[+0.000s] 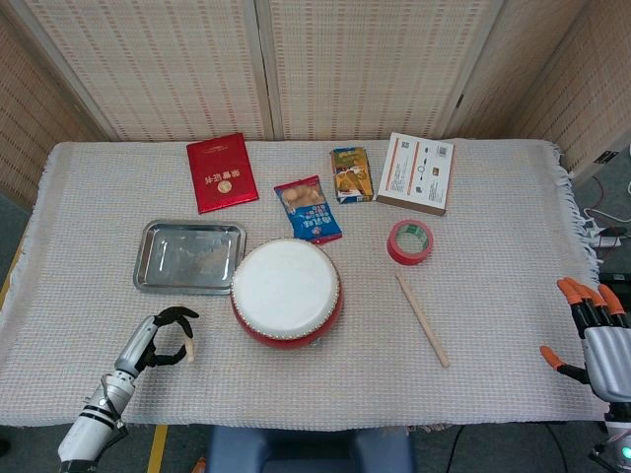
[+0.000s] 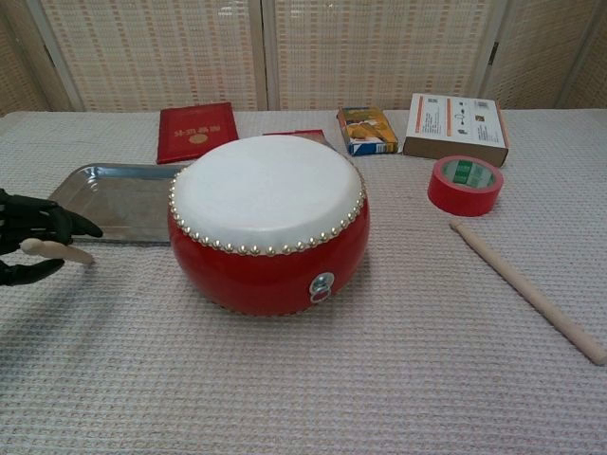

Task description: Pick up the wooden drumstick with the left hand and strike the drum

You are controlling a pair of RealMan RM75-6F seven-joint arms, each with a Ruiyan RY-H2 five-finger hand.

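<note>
I count two drumsticks [image 1: 422, 318], one drum [image 1: 286, 293], one tray [image 1: 188, 257], one tape roll [image 1: 410, 241], two snack packets [image 1: 308, 209], one booklet [image 1: 222, 171], one box [image 1: 416, 172].

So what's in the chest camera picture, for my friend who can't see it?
The robot's left hand holds a wooden drumstick left of a red drum. A second drumstick lies on the cloth to its right.
</note>
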